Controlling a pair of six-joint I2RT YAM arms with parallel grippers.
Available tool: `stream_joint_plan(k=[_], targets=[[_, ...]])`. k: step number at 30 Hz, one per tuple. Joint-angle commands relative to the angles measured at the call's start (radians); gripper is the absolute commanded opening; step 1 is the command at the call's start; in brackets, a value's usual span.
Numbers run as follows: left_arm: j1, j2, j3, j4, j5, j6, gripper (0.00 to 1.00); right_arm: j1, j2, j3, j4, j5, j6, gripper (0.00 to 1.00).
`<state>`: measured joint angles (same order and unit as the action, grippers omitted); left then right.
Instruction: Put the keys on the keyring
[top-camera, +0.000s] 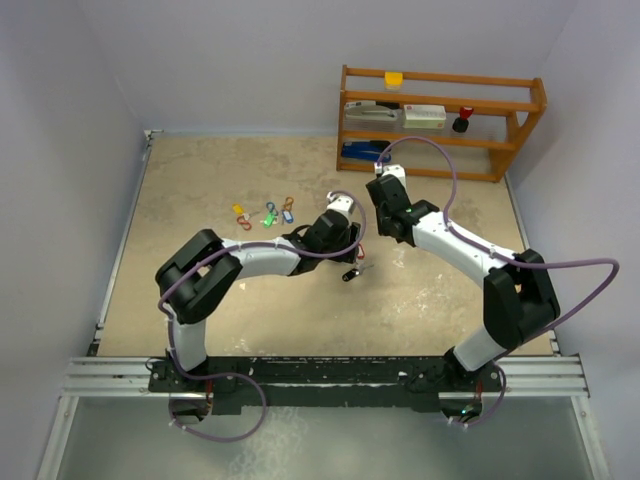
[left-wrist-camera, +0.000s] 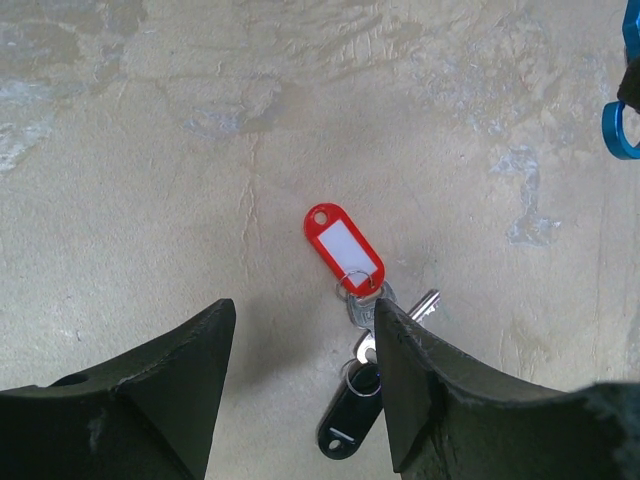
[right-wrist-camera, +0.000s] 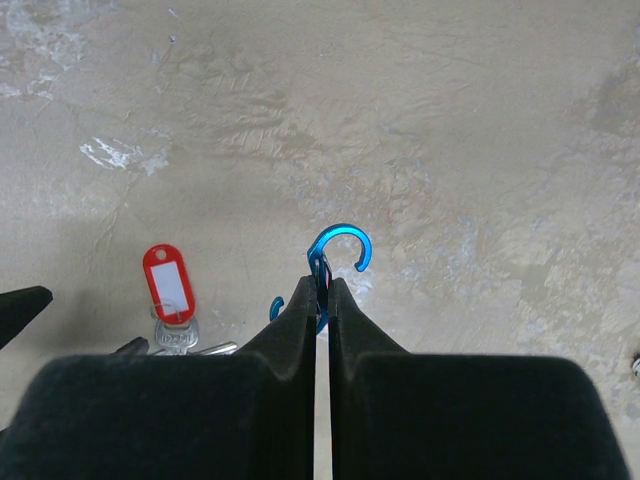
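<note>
A silver key with a red tag (left-wrist-camera: 343, 243) lies on the table, joined to another key (left-wrist-camera: 425, 305) and a black fob (left-wrist-camera: 347, 415). My left gripper (left-wrist-camera: 302, 310) hovers just over this bunch (top-camera: 352, 272), open, its right finger partly covering the keys. My right gripper (right-wrist-camera: 320, 285) is shut on the keyring, a blue S-shaped clip (right-wrist-camera: 340, 245), with one open hook sticking out past the fingertips. It holds the clip above the table just right of the red tag (right-wrist-camera: 167, 283). The clip (left-wrist-camera: 618, 130) shows at the right edge of the left wrist view.
More tagged keys and coloured clips lie in a group (top-camera: 265, 214) on the table behind the left arm. A wooden shelf (top-camera: 440, 120) with small items stands at the back right.
</note>
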<state>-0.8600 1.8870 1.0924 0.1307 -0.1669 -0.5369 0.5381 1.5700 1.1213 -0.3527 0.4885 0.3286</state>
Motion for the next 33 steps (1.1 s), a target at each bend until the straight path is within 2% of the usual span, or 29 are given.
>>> stream_joint_plan(k=[1,33], targets=[[-0.004,0.008,0.049,0.001,-0.031,0.013,0.56,0.0,-0.014,-0.005,0.016,-0.007,-0.012,0.0],[-0.016,0.03,0.056,-0.019,-0.061,-0.012,0.56,0.0,-0.032,-0.018,0.022,-0.013,-0.013,0.0]])
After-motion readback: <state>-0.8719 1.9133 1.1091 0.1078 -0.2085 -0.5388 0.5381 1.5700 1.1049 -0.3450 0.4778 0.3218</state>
